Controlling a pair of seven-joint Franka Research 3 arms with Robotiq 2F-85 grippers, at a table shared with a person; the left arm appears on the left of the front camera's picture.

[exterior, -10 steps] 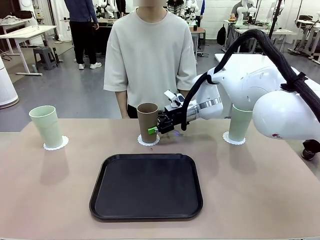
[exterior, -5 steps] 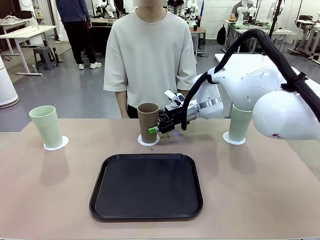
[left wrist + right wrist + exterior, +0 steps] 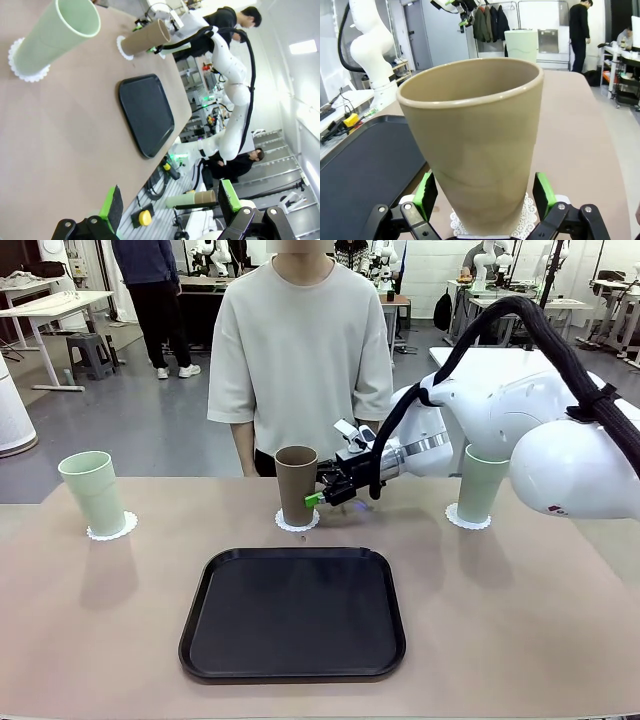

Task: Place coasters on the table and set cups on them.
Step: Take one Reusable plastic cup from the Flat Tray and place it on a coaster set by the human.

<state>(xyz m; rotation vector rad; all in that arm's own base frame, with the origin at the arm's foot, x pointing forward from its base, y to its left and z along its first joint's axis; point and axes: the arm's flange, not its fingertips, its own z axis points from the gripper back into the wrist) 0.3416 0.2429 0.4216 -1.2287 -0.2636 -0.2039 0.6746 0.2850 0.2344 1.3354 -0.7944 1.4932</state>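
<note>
Since the earlier frame the right arm has pulled back slightly and its tool (image 3: 318,494) has let go of the brown cup (image 3: 295,484); the green pads (image 3: 543,192) stand apart on either side of it, not pressing. The cup stands upright, mouth up, on a lacy coaster (image 3: 297,523) at the counter's (image 3: 520,620) far middle. The left tool (image 3: 167,202) hangs apart, holding nothing. Two mint cups (image 3: 93,492) (image 3: 480,485) stand upright on their own coasters, far left and far right. A black tray (image 3: 293,612) lies nearer. No readable writing. A person (image 3: 300,350) stands behind; grey floor beyond.
</note>
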